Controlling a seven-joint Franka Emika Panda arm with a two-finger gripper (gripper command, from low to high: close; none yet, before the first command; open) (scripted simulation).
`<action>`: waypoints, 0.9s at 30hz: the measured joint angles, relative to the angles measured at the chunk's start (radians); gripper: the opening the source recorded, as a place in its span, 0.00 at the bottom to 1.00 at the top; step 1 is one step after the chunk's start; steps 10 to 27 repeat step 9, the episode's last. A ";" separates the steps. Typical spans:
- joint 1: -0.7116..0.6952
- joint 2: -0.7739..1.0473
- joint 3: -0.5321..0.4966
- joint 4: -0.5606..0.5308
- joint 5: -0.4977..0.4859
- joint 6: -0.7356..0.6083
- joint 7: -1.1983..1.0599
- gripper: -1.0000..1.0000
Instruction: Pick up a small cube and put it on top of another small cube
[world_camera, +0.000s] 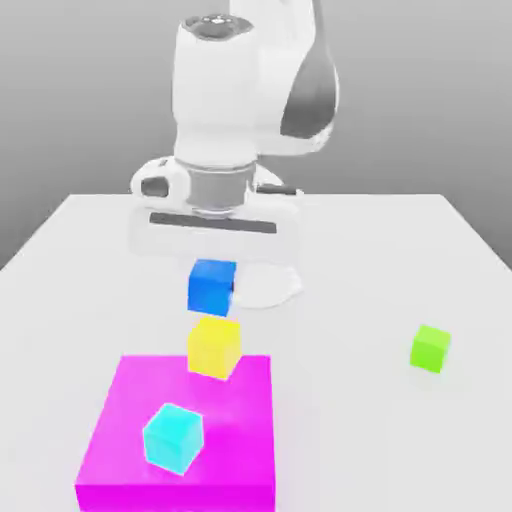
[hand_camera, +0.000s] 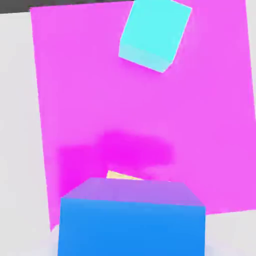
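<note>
The end effector, clamped on the small plain blue cube, hangs directly above the small plain yellow cube, a gap between them.

Cyan cube crowds the magenta block — table around lies open.

One cube above another (apart)

yellow cube: mostly hidden behind blue cube | blue cube: cut by picture edge
</note>
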 joint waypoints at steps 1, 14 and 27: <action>0.000 0.014 -0.005 -0.012 0.004 0.027 -0.009 0.00; -0.004 0.158 -0.007 -0.060 0.009 0.218 -0.020 1.00; -0.004 0.158 -0.007 -0.060 0.009 0.218 -0.020 1.00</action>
